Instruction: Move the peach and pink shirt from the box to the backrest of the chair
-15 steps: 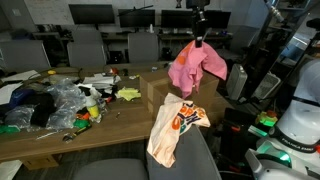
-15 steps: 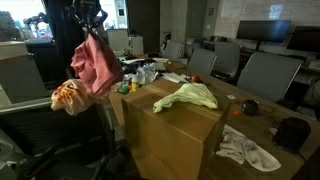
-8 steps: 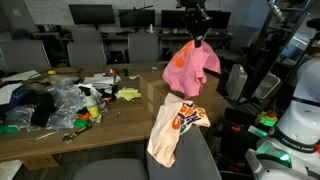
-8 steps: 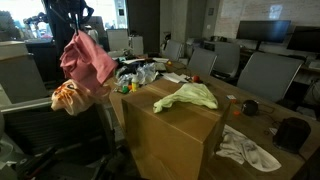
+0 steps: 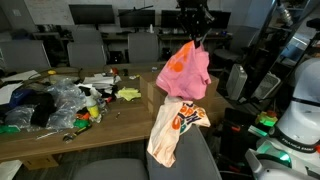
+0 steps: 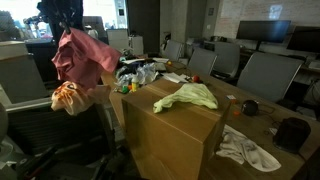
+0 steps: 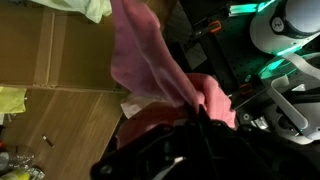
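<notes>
scanning from the left: table [image 5: 110,132] strewn with clutter, well left of the chair [image 5: 195,155]. cardboard box [image 5: 157,96] stands just behind the chair. pink shirt [image 5: 185,72] hangs in the air above the chair's backrest, out of the box and not touching the chair. gripper [image 5: 196,38] is pinched closed on a bunch of cloth at the shirt's top, and the rest drapes free below it. orange and white garment [image 5: 178,122] lies over the backrest, directly under the shirt. in an exterior view a green cloth [image 6: 188,96] lies on the box top, right of the chair. wrist view shows pink folds running down into the dark gripper.

handling, by judgement: light, soft and limp, likely to swing and fold on itself. the bunched top hold looks adequate. the cloth should fall on both sides of the backrest, or it may slide off.
</notes>
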Motion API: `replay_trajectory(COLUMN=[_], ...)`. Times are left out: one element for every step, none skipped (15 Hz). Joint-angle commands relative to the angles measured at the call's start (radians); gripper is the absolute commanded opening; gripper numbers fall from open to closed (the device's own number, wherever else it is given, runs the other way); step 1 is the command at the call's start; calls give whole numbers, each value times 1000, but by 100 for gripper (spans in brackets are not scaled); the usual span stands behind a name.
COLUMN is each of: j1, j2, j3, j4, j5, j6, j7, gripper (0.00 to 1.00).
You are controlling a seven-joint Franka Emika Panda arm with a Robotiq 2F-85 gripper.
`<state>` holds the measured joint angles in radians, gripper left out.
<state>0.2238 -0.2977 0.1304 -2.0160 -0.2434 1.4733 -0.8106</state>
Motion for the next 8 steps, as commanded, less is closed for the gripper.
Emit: replay_trajectory(j1=[31,38,44,49,52,54,54,54], j2=[-48,-52,-54,-53,-51,-44,-39,-32], j3=[17,19,18,15,10,2,-7,-19], j4=[-48,-56,-61,-61,-58,-47,-37,-25], j5=[17,30,45,67,92,120,152,187], j6=[14,14,9,0,-14,-33,-47,-66], j7=[-25,-26,-27,-33,-45,-71,-103,-149], gripper=[1,1,1,1,1,1,1,1])
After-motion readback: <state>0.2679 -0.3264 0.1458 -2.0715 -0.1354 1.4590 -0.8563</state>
